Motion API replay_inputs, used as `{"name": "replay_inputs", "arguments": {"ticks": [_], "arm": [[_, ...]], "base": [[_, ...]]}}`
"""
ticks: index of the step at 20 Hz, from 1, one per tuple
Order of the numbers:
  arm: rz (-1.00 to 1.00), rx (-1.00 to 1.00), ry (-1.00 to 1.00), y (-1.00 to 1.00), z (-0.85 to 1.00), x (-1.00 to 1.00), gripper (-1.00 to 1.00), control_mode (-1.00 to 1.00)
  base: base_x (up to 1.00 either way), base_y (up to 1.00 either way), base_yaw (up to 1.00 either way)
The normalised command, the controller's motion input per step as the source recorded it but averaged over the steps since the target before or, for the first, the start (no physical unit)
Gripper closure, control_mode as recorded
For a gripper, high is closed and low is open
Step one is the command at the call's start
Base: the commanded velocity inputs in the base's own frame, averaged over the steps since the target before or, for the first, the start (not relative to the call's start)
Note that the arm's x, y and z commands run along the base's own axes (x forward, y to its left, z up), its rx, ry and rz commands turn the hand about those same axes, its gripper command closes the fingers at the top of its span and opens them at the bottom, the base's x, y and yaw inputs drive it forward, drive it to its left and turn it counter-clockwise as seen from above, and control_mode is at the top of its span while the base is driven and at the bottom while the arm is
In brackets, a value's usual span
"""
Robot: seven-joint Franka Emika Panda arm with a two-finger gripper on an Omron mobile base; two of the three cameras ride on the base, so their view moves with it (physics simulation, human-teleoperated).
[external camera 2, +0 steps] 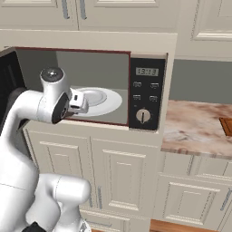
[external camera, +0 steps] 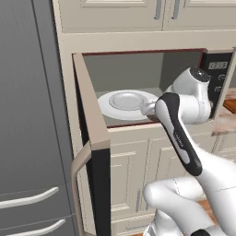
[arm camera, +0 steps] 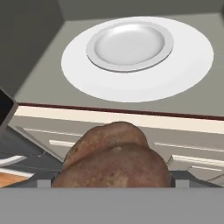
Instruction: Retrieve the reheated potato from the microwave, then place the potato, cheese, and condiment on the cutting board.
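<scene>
At the bottom centre of the hand view, the gripper (arm camera: 113, 183) grips the potato (arm camera: 114, 157) just outside the open microwave (external camera 2: 146, 93), whose white plate (arm camera: 131, 46) sits at upper centre.

Mottled brown potato (arm camera: 114, 159), white plate (arm camera: 135, 59), grey microwave (external camera 2: 147, 93) interior, black control panel, beige door frame, pink-veined marble counter (external camera 2: 195, 127)

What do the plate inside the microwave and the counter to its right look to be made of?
The round white plate looks like glazed ceramic or glass: smooth, with a soft sheen on its grey centre dish. The pink-veined counter looks like polished marble, by its mottled cloudy pattern, though laminate could look alike.
</scene>
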Motion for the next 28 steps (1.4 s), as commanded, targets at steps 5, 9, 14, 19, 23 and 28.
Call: {"name": "replay_inputs", "arguments": {"ticks": [5, 9, 14, 19, 23, 28], "arm": [[0.0, -0.02, 0.0, 0.0, 0.0, -0.56, 1.0, -1.0], [0.0, 0.0, 0.02, 0.0, 0.0, -0.34, 1.0, -1.0], [0.0, -0.02, 0.01, 0.0, 0.0, -0.03, 1.0, -1.0], [0.0, 0.0, 0.0, 0.0, 0.0, 0.0, 1.0, -1.0], [0.0, 0.0, 0.0, 0.0, 0.0, 0.0, 1.0, -1.0], [0.0, 0.0, 0.0, 0.0, 0.0, 0.0, 1.0, -1.0]], "base": [[0.0, 0.0, 0.0], [0.0, 0.0, 0.0], [0.0, 0.0, 0.0], [0.0, 0.0, 0.0], [0.0, 0.0, 0.0], [0.0, 0.0, 0.0]]}}
